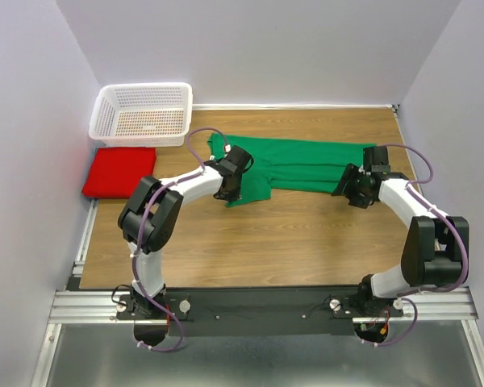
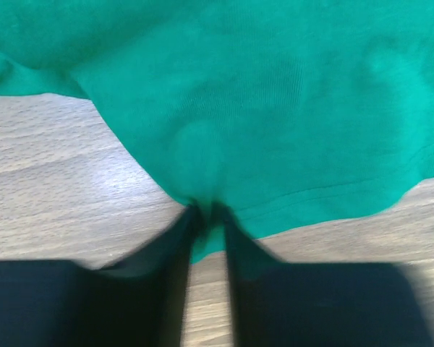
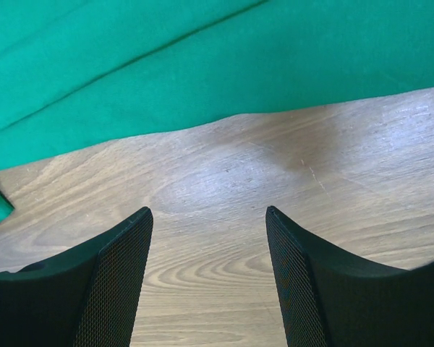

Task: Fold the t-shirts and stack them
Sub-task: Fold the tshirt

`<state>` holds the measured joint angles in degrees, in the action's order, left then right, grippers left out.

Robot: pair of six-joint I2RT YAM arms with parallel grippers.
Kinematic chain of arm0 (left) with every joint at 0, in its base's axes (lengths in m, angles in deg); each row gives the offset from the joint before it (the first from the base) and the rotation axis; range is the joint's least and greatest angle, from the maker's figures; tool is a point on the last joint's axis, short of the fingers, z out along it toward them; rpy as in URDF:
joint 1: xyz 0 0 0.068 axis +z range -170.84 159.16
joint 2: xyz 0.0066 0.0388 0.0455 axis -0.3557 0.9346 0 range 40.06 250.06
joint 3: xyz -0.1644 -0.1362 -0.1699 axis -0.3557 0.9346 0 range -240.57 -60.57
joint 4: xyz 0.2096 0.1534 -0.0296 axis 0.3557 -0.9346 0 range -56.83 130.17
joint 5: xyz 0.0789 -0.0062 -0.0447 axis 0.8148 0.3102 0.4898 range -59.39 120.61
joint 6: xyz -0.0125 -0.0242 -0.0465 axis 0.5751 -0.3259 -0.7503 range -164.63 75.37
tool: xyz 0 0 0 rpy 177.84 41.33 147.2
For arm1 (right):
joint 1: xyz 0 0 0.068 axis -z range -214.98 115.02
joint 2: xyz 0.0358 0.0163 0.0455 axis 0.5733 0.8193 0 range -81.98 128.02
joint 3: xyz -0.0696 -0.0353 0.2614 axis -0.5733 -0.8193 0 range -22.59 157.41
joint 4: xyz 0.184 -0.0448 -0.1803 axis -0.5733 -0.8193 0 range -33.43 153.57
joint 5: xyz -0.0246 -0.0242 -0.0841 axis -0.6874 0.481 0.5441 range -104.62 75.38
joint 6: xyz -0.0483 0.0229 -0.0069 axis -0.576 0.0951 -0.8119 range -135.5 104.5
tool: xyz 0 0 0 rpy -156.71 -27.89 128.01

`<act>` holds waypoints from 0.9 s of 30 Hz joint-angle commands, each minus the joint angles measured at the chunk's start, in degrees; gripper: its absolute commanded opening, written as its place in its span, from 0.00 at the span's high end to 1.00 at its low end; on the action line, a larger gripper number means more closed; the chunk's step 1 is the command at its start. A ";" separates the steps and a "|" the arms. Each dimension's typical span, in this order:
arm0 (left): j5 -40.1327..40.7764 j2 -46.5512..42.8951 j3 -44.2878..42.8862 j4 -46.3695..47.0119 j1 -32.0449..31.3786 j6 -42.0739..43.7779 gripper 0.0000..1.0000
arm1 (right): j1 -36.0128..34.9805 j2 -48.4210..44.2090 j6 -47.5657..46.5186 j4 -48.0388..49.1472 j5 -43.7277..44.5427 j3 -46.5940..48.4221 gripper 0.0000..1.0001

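Observation:
The green t-shirt (image 1: 306, 165) lies spread flat across the back middle of the wooden table, partly folded lengthwise. My left gripper (image 1: 228, 190) is at its near-left corner. In the left wrist view the gripper (image 2: 206, 215) is shut on the shirt's hem (image 2: 289, 206), with green cloth pinched between the tips. My right gripper (image 1: 351, 192) is open and empty. It hangs over bare wood just in front of the shirt's near-right edge (image 3: 202, 79), fingers (image 3: 123, 267) apart. The red t-shirt (image 1: 119, 171) lies folded at the far left.
A white perforated basket (image 1: 141, 114) stands at the back left, just behind the red t-shirt. Grey walls close in the table on the left, back and right. Bare wood (image 1: 266, 242) lies between the shirt and the arm bases.

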<state>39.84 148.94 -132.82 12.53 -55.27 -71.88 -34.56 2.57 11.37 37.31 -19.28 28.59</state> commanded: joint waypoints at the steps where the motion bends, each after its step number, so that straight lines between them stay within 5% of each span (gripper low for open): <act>1: 0.96 1.86 -0.52 -2.33 -0.72 -0.70 0.95 | -0.34 -1.15 -1.12 1.65 -1.13 -0.20 0.29; 8: 4.03 2.91 -12.46 -5.31 -0.28 0.96 1.00 | -0.25 -2.29 -1.21 1.92 -1.22 0.76 0.30; 21: 6.59 20.57 -51.21 -9.11 5.60 4.83 1.00 | -0.25 1.31 -0.68 2.97 -5.61 4.28 0.31; 27: 3.78 24.01 -51.60 -2.00 7.45 4.31 1.00 | -0.34 5.52 -0.77 4.20 -8.60 7.79 0.34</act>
<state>44.30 171.19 -183.87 6.61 -48.61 -68.01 -34.56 5.26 10.61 39.67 -24.13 33.44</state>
